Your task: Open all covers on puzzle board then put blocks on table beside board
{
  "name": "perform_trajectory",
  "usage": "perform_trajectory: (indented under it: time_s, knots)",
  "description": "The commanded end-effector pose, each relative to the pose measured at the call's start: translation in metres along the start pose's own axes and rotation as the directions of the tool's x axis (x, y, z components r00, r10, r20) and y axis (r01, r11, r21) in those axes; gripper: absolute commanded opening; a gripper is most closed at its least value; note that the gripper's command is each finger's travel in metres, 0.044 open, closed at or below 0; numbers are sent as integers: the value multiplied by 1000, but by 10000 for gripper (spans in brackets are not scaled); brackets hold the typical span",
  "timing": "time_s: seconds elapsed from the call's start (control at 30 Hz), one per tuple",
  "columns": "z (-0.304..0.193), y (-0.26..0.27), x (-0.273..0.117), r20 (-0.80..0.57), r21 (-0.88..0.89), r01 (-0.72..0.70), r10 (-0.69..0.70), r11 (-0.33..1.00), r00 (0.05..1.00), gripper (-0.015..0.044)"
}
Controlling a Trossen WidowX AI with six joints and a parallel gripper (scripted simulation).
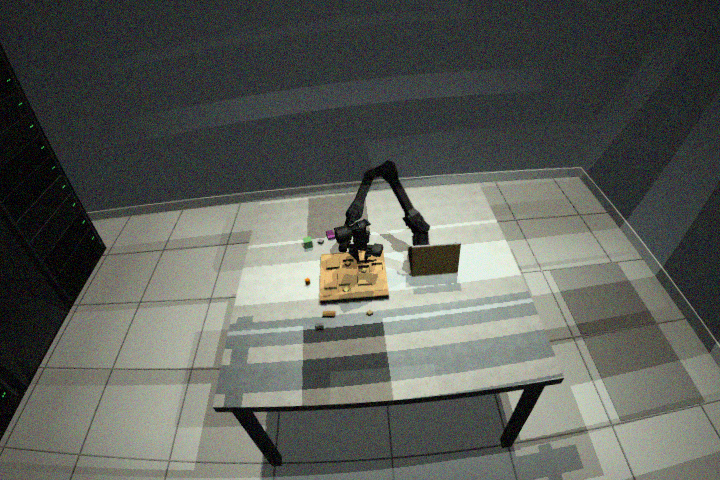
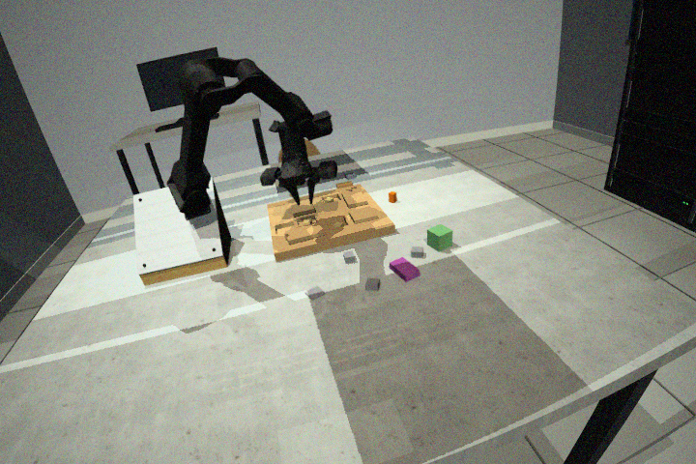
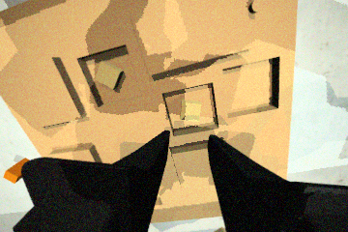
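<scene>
In the top view, the arm (image 1: 387,168) is seen reaching over the puzzle board (image 1: 353,294) (image 2: 334,245) (image 3: 259,29) on the table (image 1: 463,362) (image 2: 195,404), presumably to bring its tool above a well. In the exterior view, the jaws (image 2: 304,203) are noted pointing down, parted and empty, with an orange block (image 2: 392,196) (image 3: 16,170) set beside the board. In the wrist view, a pale yellow block (image 3: 191,110) is found in an uncovered well just ahead of the fingertips, the partial spread apparently being suited to its small width.
</scene>
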State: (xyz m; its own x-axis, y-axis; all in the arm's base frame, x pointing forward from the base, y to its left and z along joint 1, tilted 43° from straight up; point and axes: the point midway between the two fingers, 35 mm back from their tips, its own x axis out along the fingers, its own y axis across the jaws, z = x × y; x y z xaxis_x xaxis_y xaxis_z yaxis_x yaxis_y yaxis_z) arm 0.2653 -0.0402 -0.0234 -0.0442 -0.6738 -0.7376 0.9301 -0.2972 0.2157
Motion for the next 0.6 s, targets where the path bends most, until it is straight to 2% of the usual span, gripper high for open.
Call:
perform_trajectory:
  time_s: [0.0,0.57]
  knots:
    - [2,-3,11,9,-9,7,-7,1000,1000,144]
    - [3,-4,22,10,-9,7,-7,1000,1000,144]
